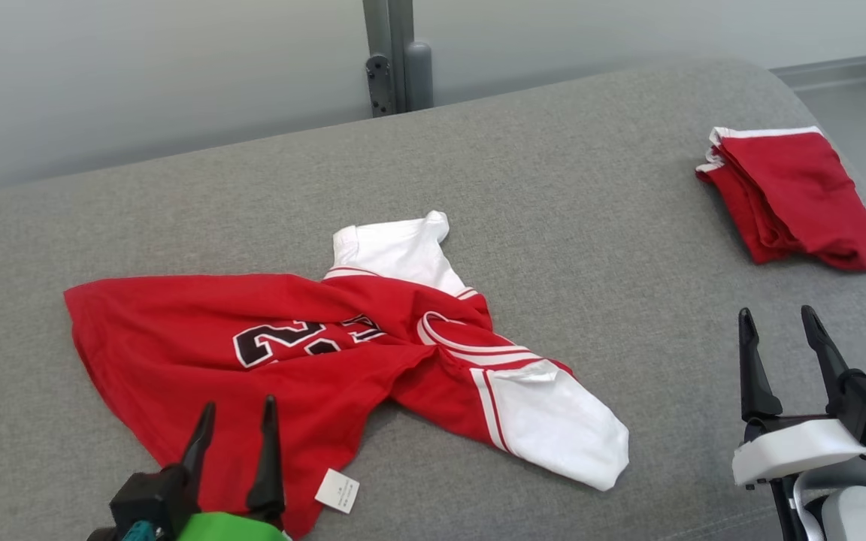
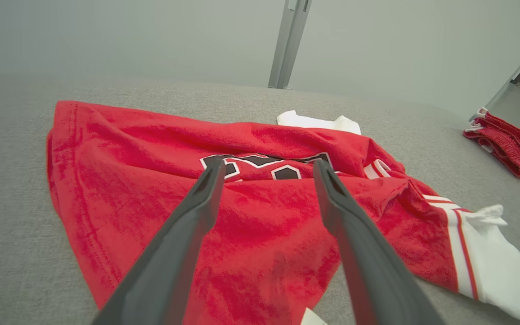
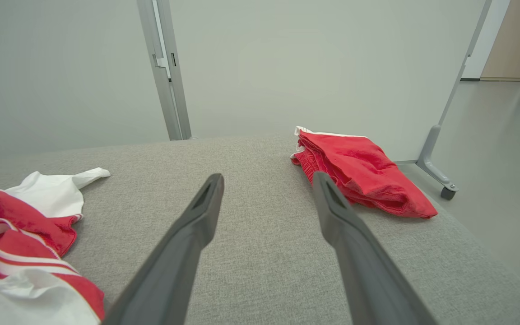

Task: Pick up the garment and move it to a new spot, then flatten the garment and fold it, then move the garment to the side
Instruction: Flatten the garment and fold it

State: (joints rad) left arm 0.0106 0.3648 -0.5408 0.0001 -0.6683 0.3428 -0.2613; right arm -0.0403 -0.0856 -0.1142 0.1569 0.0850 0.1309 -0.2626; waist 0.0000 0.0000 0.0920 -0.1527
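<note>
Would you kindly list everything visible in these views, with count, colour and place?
jersey: 1, red with white sleeves and black numerals, lying crumpled left of centre on the surface
tag: 1, white, at the jersey's near hem
folded garment: 1, red with white trim, far right of the surface
surface: 1, grey fabric, under both garments
post: 1, grey metal, behind the surface's far edge
foot: 1, grey with a caster, on the floor beyond the folded garment
left gripper: 1, dark fingers, open, over the jersey's near edge
right gripper: 1, dark fingers, open, over bare surface at lower right
</note>
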